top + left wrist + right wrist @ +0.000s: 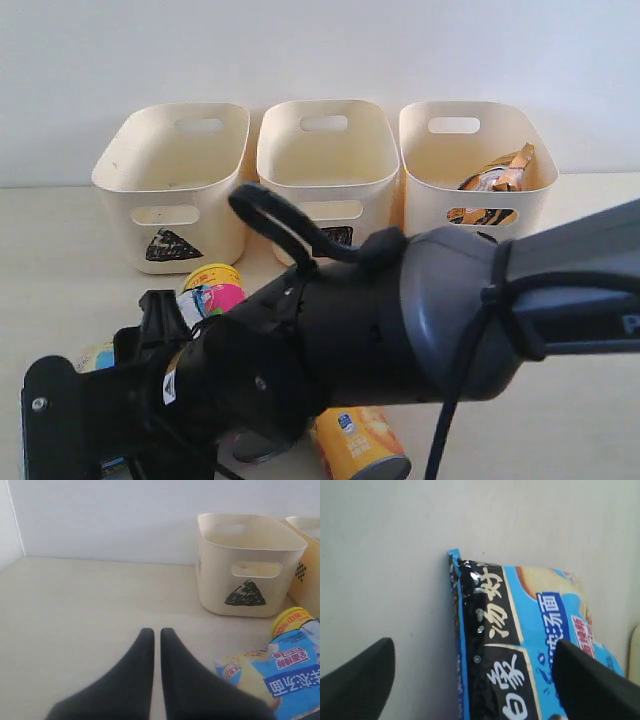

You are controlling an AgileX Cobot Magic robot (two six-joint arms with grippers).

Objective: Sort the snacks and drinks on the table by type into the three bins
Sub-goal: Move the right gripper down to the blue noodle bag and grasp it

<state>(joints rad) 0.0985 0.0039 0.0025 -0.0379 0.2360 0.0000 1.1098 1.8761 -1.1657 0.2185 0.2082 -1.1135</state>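
Observation:
My right gripper (472,646) is open just above the table (385,555), its jaws standing on either side of the long edge of the blue foil bag (530,630). In the exterior view my right arm (400,310) reaches across to the front left and hides most of that bag. The pink tube (215,292) lies in front of the triangle bin (170,150). At the front lies the orange-yellow tube (360,445). The orange bag (500,172) is in the right bin (470,140). My left gripper (156,632) is shut and empty, left of the blue bag (285,680). No drink cartons show.
The middle bin (325,145), marked with a square, stands between the other two against the white back wall. In the left wrist view the triangle bin (250,555) stands to the right of bare table (90,595), with a tube's yellow lid (292,620) in front of it.

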